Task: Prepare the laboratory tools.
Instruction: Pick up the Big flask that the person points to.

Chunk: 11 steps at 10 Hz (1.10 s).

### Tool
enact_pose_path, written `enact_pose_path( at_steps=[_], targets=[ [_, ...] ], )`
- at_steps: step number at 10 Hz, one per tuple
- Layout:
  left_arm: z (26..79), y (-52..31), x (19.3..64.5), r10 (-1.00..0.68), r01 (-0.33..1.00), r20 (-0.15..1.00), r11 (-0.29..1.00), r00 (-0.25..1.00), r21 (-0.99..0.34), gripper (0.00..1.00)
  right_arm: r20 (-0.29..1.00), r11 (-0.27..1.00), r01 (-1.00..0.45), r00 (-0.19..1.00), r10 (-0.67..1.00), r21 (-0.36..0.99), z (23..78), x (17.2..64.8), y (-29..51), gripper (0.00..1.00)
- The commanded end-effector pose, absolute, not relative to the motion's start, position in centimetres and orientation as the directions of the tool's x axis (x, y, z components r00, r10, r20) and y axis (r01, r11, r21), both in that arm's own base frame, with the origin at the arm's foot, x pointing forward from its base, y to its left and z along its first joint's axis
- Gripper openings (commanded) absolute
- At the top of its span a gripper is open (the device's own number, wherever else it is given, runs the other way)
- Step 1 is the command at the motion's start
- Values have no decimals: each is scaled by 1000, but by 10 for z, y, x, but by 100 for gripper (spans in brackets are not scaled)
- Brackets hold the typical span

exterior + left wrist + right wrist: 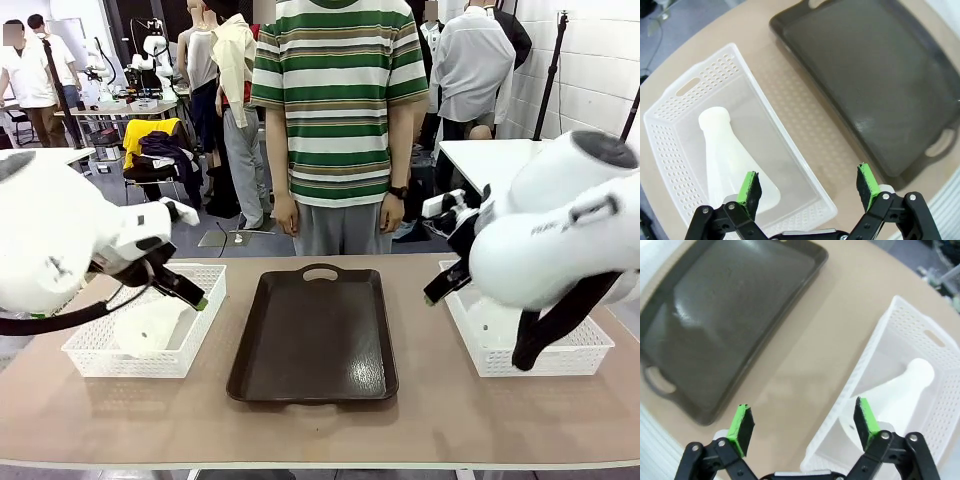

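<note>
Two frosted-white conical flasks lie on their sides, one in each white mesh basket. The left flask (pixel 150 325) (pixel 725 155) rests in the left basket (pixel 95 358) (pixel 765 100). My left gripper (pixel 190 292) (pixel 810 185) hovers open above that basket's inner edge, holding nothing. The right flask (pixel 495 322) (pixel 895 395) rests in the right basket (pixel 560 362) (pixel 880 340). Above this basket's inner edge my right gripper (pixel 445 285) (pixel 802 422) hangs open with nothing between its fingers.
A dark brown tray (pixel 315 335) (pixel 875 85) (pixel 725 315) with handles lies bare in the middle of the table between the baskets. A person in a striped shirt (pixel 338 110) stands at the far side, arms down. Bare tabletop runs along the front edge.
</note>
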<state>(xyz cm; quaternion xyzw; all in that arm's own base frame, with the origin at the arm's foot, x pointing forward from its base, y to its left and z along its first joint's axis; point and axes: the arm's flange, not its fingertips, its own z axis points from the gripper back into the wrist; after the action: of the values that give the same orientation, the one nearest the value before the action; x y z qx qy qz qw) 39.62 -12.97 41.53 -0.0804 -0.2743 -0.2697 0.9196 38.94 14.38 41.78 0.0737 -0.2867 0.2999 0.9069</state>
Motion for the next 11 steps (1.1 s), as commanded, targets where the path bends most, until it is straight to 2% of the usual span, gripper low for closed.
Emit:
enact_pose_path(
  at_steps=[1, 4, 8, 11],
  targets=[
    [441, -85, 385, -399, 585, 583, 793, 708, -168, 100, 625, 758, -639, 646, 438, 129, 441, 381, 91, 100],
    [457, -36, 382, -327, 596, 597, 731, 733, -333, 100, 650, 722, -612, 698, 301, 323, 451, 381, 26, 100],
    [459, 16, 381, -199, 577, 612, 632, 765, -516, 100, 676, 645, -605, 714, 180, 467, 442, 366, -39, 100],
    [463, 29, 372, -167, 584, 633, 608, 756, -537, 100, 673, 623, -591, 727, 136, 512, 429, 363, -57, 100]
  ],
)
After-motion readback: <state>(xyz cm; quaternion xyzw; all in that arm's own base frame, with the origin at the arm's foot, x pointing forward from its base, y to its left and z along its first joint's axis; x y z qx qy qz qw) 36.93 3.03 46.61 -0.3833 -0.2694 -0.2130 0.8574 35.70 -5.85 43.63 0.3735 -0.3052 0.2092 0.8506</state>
